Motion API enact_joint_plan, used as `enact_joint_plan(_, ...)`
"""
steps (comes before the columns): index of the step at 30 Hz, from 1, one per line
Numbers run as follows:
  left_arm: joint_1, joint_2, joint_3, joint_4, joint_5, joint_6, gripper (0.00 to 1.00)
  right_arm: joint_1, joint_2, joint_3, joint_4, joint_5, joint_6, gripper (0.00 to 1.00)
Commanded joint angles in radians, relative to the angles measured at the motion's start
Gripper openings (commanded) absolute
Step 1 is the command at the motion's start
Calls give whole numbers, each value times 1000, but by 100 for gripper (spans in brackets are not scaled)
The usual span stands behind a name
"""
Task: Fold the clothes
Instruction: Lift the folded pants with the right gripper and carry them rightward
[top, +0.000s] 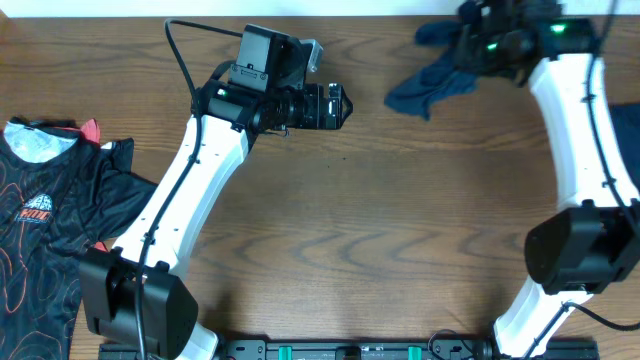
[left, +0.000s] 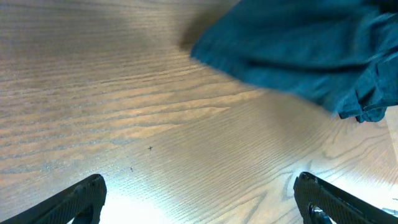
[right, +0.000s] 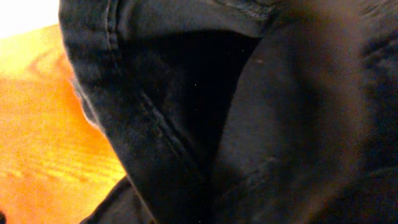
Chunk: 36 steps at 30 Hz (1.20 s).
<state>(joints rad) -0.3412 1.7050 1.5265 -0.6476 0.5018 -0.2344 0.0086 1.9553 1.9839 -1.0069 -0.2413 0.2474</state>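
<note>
A dark navy garment (top: 425, 88) hangs crumpled above the back right of the wooden table, its upper end bunched up in my right gripper (top: 478, 45). In the right wrist view the dark fabric (right: 249, 112) fills nearly the whole frame and hides the fingers; the gripper seems shut on it. My left gripper (top: 345, 105) is open and empty, a little left of the garment. In the left wrist view its fingers (left: 200, 182) are spread wide over bare wood, with the navy garment (left: 298, 50) ahead at the upper right.
A black shirt with a red line print (top: 50, 215) lies spread at the table's left edge. The table's back edge runs just behind the navy garment. Bare wood table (top: 400, 230) lies between the two arms.
</note>
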Motion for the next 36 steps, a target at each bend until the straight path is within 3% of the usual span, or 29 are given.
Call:
enact_joint_plan(1, 4, 8, -19, -2, 2, 21, 98, -75, -37, 58, -7, -7, -21, 1)
enact_joint_plan(21, -42, 118, -32, 5, 3, 21, 98, -482, -26, 71, 85, -40, -187, 1)
enact_joint_plan(36, -88, 125, -32, 58, 3, 21, 98, -752, 135, 71, 217, -180, -197, 1)
